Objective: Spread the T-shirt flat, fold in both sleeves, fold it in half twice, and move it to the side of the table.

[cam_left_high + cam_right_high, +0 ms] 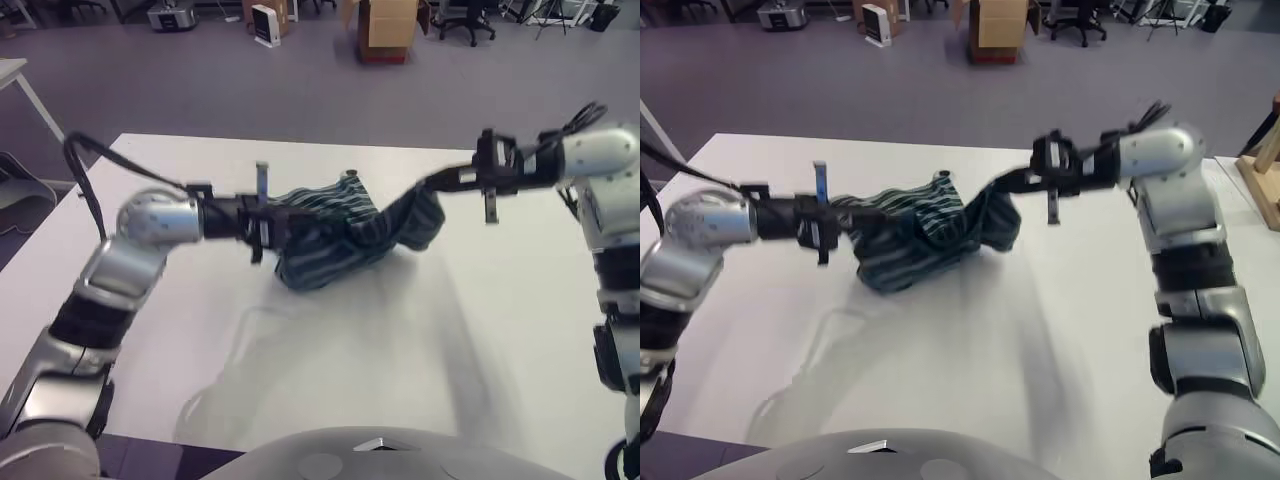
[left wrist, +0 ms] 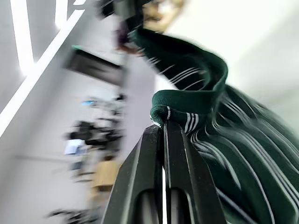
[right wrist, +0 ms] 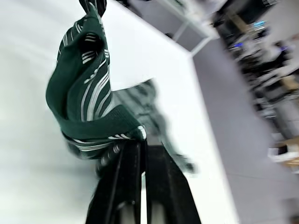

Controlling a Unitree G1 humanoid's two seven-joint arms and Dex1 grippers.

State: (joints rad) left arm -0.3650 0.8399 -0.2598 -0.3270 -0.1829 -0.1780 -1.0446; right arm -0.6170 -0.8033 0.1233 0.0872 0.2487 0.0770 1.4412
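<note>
The work is at its first step, spreading the garment flat. The T-shirt, dark green with pale stripes, hangs as a crumpled bundle in the upper middle of the head view, strung between the two arms above the white tabletop. Whether its lowest folds touch the surface cannot be told, though a soft shadow lies on the tabletop just below it.

The left tool enters from the left of the frame and is buried in the left end of the bundle. Its wrist view shows the fingers pressed together on a thick rolled edge of the cloth. The right tool comes in from the upper right and is clamped on the right end, which rises slightly higher. Its own wrist view shows the fingers pinching a similar banded edge, with the rest of the shirt drooping away.

No sleeve is folded and nothing lies flat, so the task looks barely begun. The next move probably calls for drawing the two tools apart until the slack goes, then lowering the cloth evenly so that it settles open rather than bunching under itself.
</note>
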